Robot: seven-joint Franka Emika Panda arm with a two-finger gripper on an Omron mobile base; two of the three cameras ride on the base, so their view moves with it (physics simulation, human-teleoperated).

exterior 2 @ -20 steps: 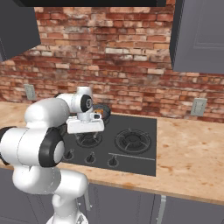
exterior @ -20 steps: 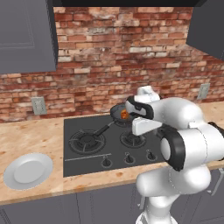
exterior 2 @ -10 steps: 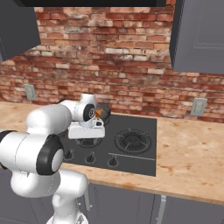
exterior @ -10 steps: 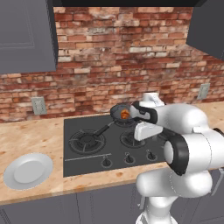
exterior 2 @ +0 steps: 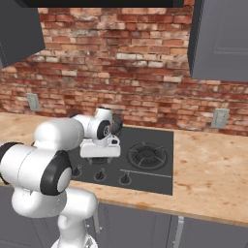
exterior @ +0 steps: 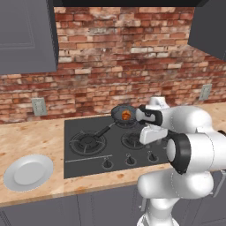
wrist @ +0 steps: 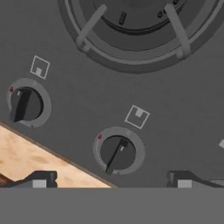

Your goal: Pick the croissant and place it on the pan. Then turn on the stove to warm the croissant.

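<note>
Claw [wrist: 109, 178] hung wide open and empty, a stove [wrist: 175, 100] knob [wrist: 117, 152] centred just ahead between its tips, near the stove's front edge.

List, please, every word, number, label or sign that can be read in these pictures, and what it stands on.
No readable words or numbers anywhere.
Stove, hand view: a small square burner sign beside each knob, no text.
Knob dials: tiny red marks, too small to read.
Wall outlets: blank.
</note>
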